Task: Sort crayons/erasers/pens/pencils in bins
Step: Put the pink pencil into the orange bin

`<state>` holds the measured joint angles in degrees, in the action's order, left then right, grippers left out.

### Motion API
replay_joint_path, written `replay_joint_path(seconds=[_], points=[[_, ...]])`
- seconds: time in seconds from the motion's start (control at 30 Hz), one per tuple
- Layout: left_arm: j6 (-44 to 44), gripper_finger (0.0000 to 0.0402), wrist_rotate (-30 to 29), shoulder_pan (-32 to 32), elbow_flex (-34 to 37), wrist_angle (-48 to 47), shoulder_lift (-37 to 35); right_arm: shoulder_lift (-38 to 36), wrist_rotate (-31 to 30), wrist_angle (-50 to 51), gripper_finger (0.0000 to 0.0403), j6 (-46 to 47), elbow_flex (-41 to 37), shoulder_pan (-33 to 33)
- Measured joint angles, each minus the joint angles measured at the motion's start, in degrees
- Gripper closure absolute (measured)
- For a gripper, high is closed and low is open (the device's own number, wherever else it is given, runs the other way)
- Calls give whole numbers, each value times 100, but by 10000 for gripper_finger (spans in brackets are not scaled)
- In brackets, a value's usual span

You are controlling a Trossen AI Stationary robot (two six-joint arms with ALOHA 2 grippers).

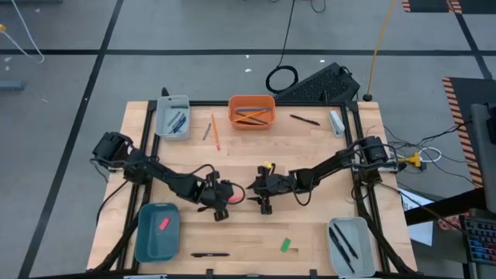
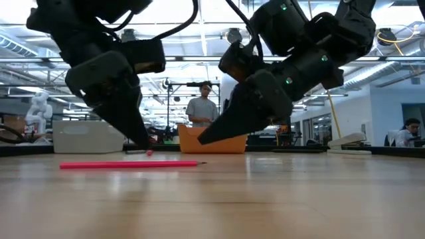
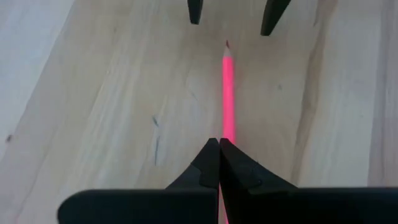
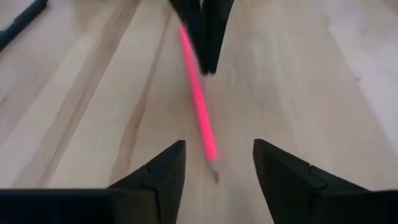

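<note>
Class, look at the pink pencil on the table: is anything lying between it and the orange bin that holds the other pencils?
Nothing visible blocks it. The pink pencil lies flat, the left gripper shut just above its middle, the right gripper open at its tip. The table up to the orange bin shows no obstacle.

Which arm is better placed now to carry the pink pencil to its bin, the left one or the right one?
The left, probably. The left pincer is shut just above the middle of the pink pencil, which lies flat on the table. The right pincer is open at the pencil's tip, gripping nothing.
</note>
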<state>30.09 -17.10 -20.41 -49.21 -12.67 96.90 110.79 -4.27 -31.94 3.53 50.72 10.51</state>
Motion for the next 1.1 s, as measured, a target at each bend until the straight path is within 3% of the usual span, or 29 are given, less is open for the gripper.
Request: replay_joint_path(seconds=[0.33, 0.57, 0.73, 1.1], points=[[-255, 401, -46, 51, -4, 124, -40, 290, 334, -259, 240, -328, 6, -156], [-164, 401, -55, -190, -11, -524, -534, 810, 469, -520, 266, -591, 319, -156], [199, 401, -19, -433, -7, -1135, -780, 904, 459, -405, 299, -592, 409, -177], [633, 401, -50, -688, 317, -1243, -968, 853, 461, 42, 387, -467, 415, -189]])
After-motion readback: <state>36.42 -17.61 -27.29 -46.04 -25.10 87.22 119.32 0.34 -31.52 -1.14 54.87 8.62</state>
